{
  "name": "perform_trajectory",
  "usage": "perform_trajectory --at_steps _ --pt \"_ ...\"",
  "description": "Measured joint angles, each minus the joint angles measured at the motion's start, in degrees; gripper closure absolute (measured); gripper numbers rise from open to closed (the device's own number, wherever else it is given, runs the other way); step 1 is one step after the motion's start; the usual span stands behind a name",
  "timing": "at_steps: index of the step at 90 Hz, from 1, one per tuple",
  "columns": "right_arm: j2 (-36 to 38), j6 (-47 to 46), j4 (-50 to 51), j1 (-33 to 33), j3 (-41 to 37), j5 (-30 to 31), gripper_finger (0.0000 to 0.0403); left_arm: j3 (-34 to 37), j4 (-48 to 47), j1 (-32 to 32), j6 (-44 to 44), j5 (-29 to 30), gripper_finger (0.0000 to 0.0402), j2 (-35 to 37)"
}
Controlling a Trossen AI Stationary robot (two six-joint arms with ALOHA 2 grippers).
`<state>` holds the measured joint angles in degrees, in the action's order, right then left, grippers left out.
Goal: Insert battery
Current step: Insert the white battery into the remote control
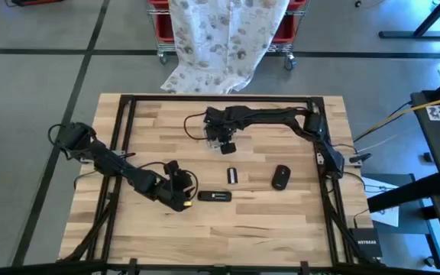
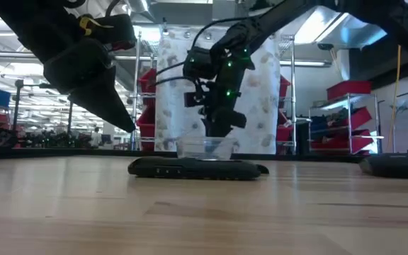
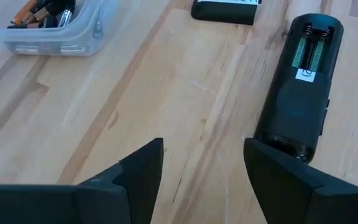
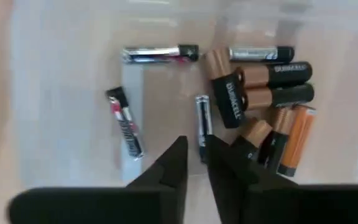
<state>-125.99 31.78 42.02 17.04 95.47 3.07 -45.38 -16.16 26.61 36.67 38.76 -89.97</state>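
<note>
The right tool (image 4: 194,163), fingers nearly together, hung over the clear battery bin (image 1: 221,137). The left tool (image 3: 202,167), fingers apart, sat beside the open remote (image 3: 300,81).

Grey floor (image 1: 37,69), a patterned cloth (image 1: 224,38) draped over a red-binned cart (image 1: 285,30), shelving (image 2: 338,117) behind.

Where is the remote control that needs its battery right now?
In the high view, the remote lies near the table's middle, just right of the left gripper, with its battery cover beside it.
</note>
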Motion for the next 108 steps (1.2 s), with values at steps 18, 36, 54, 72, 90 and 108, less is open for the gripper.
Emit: perform_trajectory --at_steps 18,36,54,72,90,108 --pt "0.0 0.0 -4.4 0.3 -3.3 2.3 0.0292 0.0 0.2 0.0 0.0 0.0 0.0196 0.0" --pt "0.3 0.0 -5.8 0.6 -5.0 1.4 0.035 0.0 0.2 0.0 -0.5 0.0 0.0196 0.0" --pt "0.3 0.0 -6.0 0.2 -5.0 0.8 0.039 0.0 0.3 0.0 -0.7 0.0 0.0196 0.0" --pt "2.1 -1.3 -1.4 -0.5 -3.3 2.0 0.0399 0.0 0.1 0.0 -0.7 0.0 0.0196 0.0" --pt "7.3 -1.8 1.7 -0.5 -1.7 1.2 0.04 0.0 0.0 0.0 -0.7 0.0 0.0196 0.0" --pt "11.0 -2.0 2.9 -0.6 -1.7 -4.3 0.0401 0.0 0.0 0.0 -0.2 0.0 0.0196 0.0"
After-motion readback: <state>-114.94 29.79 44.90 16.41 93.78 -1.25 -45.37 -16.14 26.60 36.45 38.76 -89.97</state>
